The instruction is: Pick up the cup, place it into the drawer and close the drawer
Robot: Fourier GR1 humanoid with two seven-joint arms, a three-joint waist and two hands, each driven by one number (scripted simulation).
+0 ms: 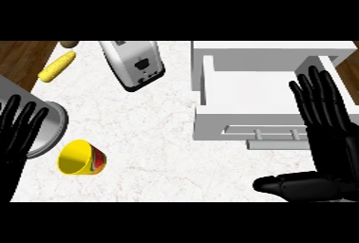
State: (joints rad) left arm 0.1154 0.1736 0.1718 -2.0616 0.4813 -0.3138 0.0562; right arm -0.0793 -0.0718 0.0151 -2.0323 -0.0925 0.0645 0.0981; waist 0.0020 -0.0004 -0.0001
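On the bench, one yellow cup was seen standing upright at lower left, ungrasped; the left robot hand was held wide beside it; the right robot hand was spread over the one open drawer; picking up was judged pending, requiring a reach and closure round the cup; one toaster and one corn cob were counted.

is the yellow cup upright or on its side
Upright: the yellow cup stands on the counter, its open mouth facing up.
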